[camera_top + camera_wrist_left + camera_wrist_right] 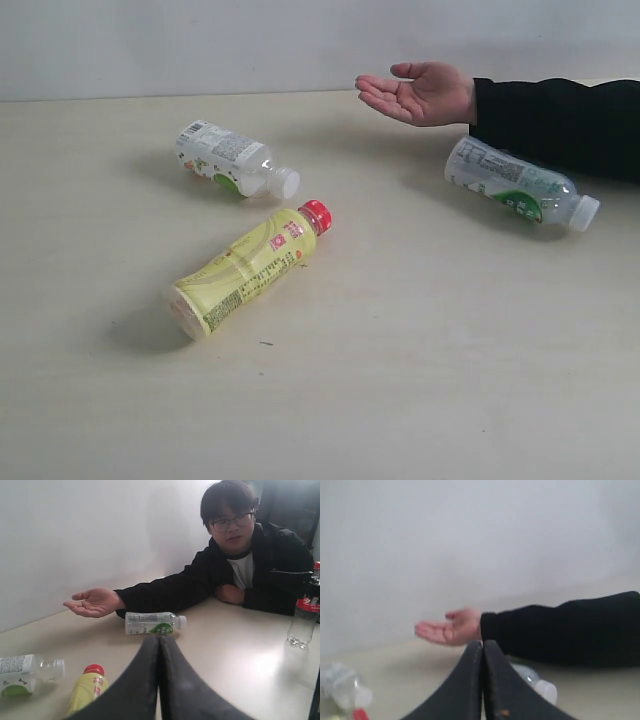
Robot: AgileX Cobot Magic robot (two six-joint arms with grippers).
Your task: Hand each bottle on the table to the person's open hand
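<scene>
A yellow bottle [247, 267] with a red cap lies on the beige table [420, 380] left of centre. A clear white-green labelled bottle [235, 160] lies behind it. A second such bottle [521, 185] lies at the right, beside the black sleeve. The person's open hand [420, 93] is held palm up at the back. A clear red-labelled bottle [304, 614] stands upright in the left wrist view only. My left gripper [159, 639] is shut and empty, facing the right-hand bottle [154, 622]. My right gripper [483, 644] is shut and empty, below the hand [447, 628]. Neither gripper shows in the exterior view.
The person [235, 555] in a black jacket sits across the table, one forearm [560, 120] resting along its far right edge. A pale wall [200, 40] rises behind the table.
</scene>
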